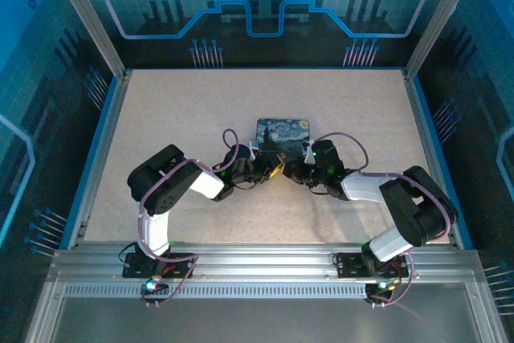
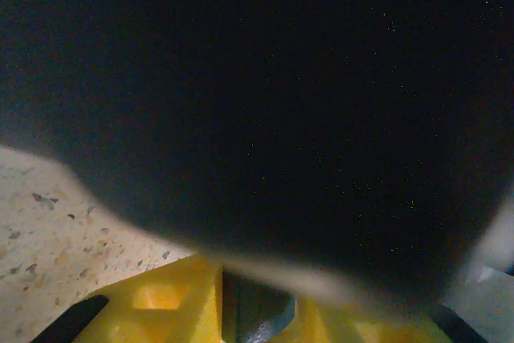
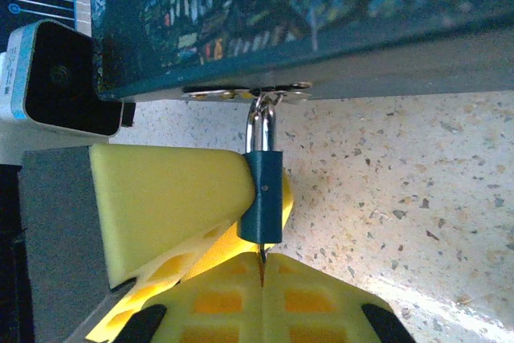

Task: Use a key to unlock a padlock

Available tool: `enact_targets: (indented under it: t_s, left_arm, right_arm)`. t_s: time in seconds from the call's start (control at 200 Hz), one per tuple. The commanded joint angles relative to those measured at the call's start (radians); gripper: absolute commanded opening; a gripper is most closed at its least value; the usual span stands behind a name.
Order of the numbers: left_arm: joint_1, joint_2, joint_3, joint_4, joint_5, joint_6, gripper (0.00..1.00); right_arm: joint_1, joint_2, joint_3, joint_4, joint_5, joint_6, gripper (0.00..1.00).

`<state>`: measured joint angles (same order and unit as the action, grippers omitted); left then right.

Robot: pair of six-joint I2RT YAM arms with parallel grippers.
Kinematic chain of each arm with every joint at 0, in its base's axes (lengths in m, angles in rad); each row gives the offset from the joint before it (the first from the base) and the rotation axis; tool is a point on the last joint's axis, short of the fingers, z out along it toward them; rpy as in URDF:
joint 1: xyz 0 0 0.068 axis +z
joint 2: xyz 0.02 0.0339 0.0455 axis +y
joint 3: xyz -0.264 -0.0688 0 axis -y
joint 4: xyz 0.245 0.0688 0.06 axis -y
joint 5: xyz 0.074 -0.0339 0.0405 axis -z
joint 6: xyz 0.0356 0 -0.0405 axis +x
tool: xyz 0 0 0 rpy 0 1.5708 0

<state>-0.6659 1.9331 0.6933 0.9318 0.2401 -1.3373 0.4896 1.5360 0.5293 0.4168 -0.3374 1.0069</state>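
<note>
Pinched in the closed right pincer [image 3: 263, 299], the thin, likely slippery key [image 3: 262, 255] is held tip-up at the small, stiff, light padlock [image 3: 263, 196], hung from the tin [image 3: 321, 22], body gripped by the left pincer [image 2: 253, 315].

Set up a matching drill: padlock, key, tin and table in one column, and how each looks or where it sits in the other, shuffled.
Things:
1. padlock
2. key
3. tin
4. table

Descriptions:
A. speckled beige
B. hanging from the tin's clasp
C. painted with blue and yellow swirls
D. pinched in the right gripper

Pairs: 1-B, 2-D, 3-C, 4-A.
</note>
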Motion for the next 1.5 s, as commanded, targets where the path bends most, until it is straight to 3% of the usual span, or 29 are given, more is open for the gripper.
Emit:
enact_targets:
  t_s: [0.0,0.225,0.39,0.63,0.835,0.895,0.98,1.075,1.161,1.281,1.361,1.496]
  left_arm:
    - [-0.014,0.018,0.015,0.056,0.031,-0.014,0.23]
    - [-0.014,0.003,0.01,0.04,0.022,-0.002,0.13]
    - [-0.014,-0.029,0.012,-0.004,0.011,0.025,0.09]
    - [-0.014,-0.045,0.014,-0.017,-0.004,0.025,0.09]
    - [-0.014,-0.058,0.015,-0.034,-0.009,0.023,0.08]
    - [-0.014,-0.064,0.014,-0.042,-0.013,0.02,0.09]
    - [-0.015,-0.072,0.014,-0.054,-0.019,0.016,0.08]
    - [-0.015,-0.078,0.017,-0.071,-0.018,0.005,0.08]
    - [-0.015,-0.082,0.022,-0.097,-0.017,-0.021,0.08]
    - [-0.015,-0.084,0.017,-0.096,-0.023,-0.058,0.07]
    - [-0.015,-0.087,0.018,-0.105,-0.022,-0.065,0.07]
    - [-0.015,-0.089,0.016,-0.101,-0.022,-0.084,0.07]
  right_arm:
    - [-0.003,0.006,-0.005,0.065,-0.041,0.019,0.0]
    - [-0.008,-0.018,-0.026,0.054,-0.032,0.015,0.05]
    - [-0.015,-0.065,-0.057,0.02,-0.018,-0.004,0.32]
    - [-0.056,-0.194,-0.078,-0.094,-0.029,-0.101,0.46]
    - [-0.057,-0.419,0.032,-0.412,0.089,-0.377,0.52]
    - [-0.051,-0.494,0.054,-0.445,0.13,-0.451,0.54]
    - [-0.042,-0.589,0.07,-0.466,0.187,-0.562,0.63]
    - [-0.027,-0.675,0.065,-0.451,0.207,-0.714,0.65]
    - [-0.004,-0.729,0.06,-0.455,0.21,-0.854,0.73]
    - [0.061,-0.763,0.079,-0.541,0.232,-1.077,0.75]
    - [0.134,-0.753,0.114,-0.655,0.332,-1.253,0.76]
    - [0.269,-0.676,0.138,-0.789,0.608,-1.492,0.77]
